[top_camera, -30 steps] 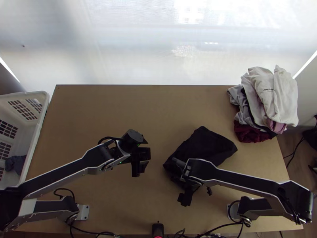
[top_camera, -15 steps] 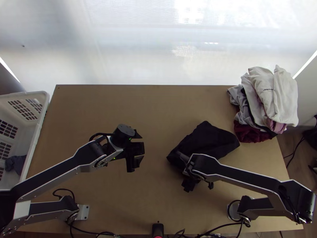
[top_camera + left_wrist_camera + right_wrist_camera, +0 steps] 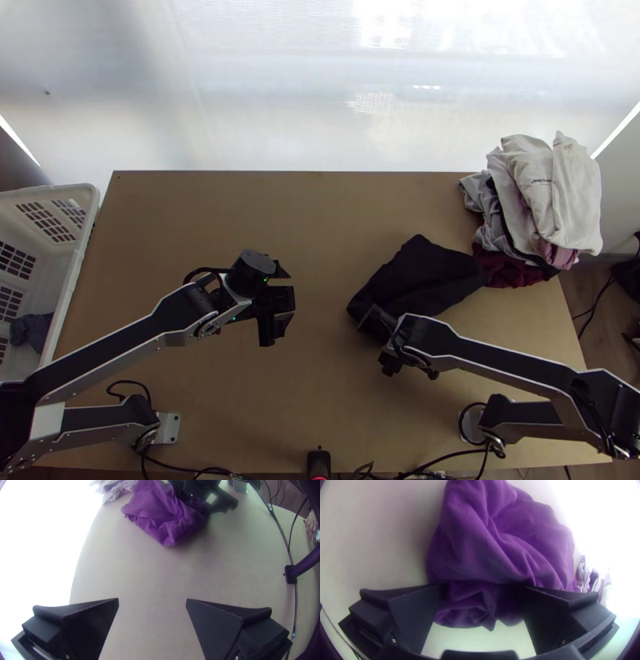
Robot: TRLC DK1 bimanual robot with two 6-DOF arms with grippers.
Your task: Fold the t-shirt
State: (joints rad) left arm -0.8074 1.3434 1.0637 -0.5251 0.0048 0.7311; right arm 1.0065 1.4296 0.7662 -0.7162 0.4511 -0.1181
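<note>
We list one t-shirt (image 3: 428, 276), bunched, dark from above, purple in the wrist views, lying on the counter (image 3: 208, 216) just beside a pile of clothes (image 3: 552, 192). Item: right claw (image 3: 382, 342), at the t-shirt's near edge, spread, with gathered cloth between its fingers. Item: left claw (image 3: 283, 302), spread, above the counter, well apart from the t-shirt. Item: white basket (image 3: 74, 280), at the counter's left side, dark garment (image 3: 30, 330) inside.

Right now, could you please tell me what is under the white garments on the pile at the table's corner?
Beneath the white garments, grey cloth, pink cloth and dark red cloth show at the edges; anything deeper is covered.
</note>
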